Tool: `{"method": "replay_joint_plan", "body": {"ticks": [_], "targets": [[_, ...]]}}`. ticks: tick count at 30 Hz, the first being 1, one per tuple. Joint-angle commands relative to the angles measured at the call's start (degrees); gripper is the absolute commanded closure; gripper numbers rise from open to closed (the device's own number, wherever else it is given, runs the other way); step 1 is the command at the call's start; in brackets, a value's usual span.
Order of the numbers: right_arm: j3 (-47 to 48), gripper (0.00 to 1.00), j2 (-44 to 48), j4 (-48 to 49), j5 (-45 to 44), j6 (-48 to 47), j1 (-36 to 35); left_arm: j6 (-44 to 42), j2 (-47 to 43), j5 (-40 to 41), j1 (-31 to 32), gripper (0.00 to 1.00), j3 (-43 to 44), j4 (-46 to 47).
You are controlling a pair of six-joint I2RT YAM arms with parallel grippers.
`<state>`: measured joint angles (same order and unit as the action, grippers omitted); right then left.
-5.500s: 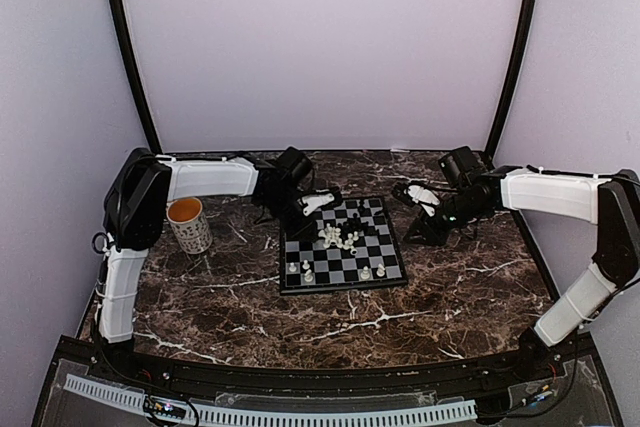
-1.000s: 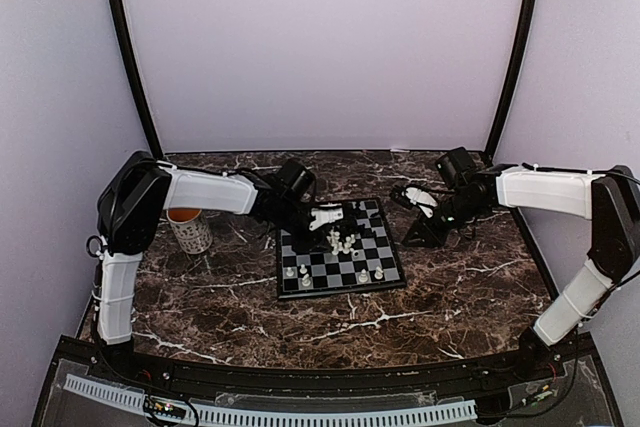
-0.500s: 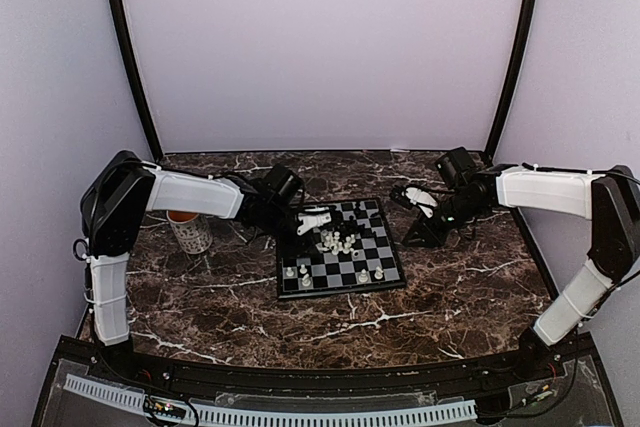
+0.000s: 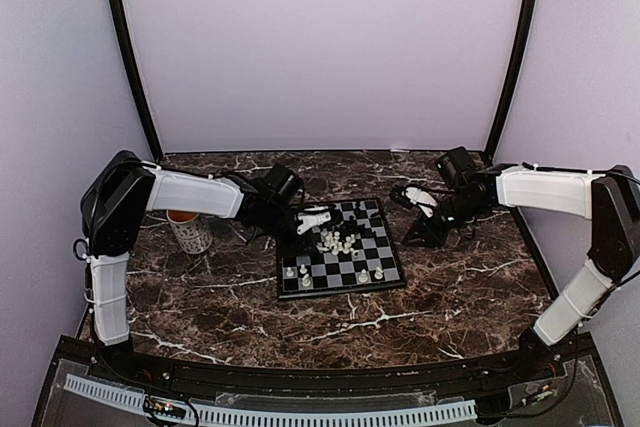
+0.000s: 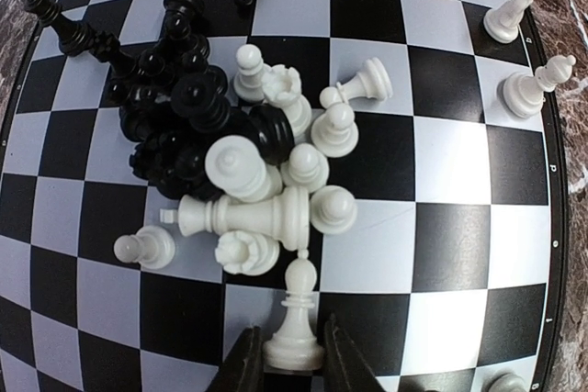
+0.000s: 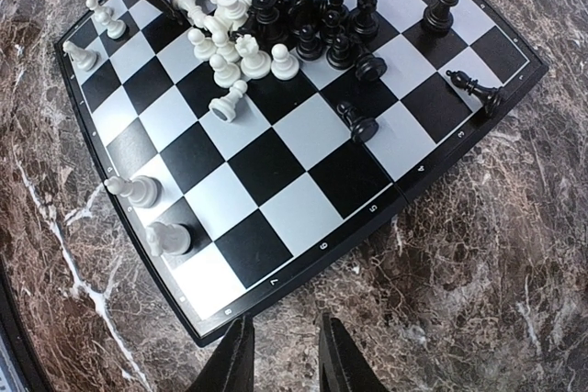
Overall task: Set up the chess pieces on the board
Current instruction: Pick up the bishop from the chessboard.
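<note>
Chess pieces [image 5: 230, 167] lie heaped on the board [image 5: 441, 254]; left gripper [image 5: 292, 355] pinches a white piece [image 5: 296, 305] by its base; right gripper [image 6: 283, 355], slightly parted, holds nothing.

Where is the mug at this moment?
In the top view, the mug stands on the tabletop left of the chessboard, partly hidden under the left arm.

Chess pieces [image 5: 243, 216] heaped at centre of board [image 5: 459, 254].
</note>
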<state>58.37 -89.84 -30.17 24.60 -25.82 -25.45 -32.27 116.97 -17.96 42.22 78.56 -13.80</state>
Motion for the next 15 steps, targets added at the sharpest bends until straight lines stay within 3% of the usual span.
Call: {"method": "replay_joint_plan", "body": {"ticks": [1,9,15], "targets": [[3.5,0.75,0.9,-1.1,2.7,0.7,0.0,1.2,-4.4,-0.5,-0.6,0.78,0.7,-3.6],[11.7,0.75,0.1,-4.4,9.5,3.8,-0.1,6.3,-13.9,-5.3,-1.0,0.80,-1.2,-1.6],[18.3,0.71,-1.2,-2.1,18.2,12.0,-0.2,16.4,-19.2,-11.0,-0.7,0.80,-3.6,9.1]]}}
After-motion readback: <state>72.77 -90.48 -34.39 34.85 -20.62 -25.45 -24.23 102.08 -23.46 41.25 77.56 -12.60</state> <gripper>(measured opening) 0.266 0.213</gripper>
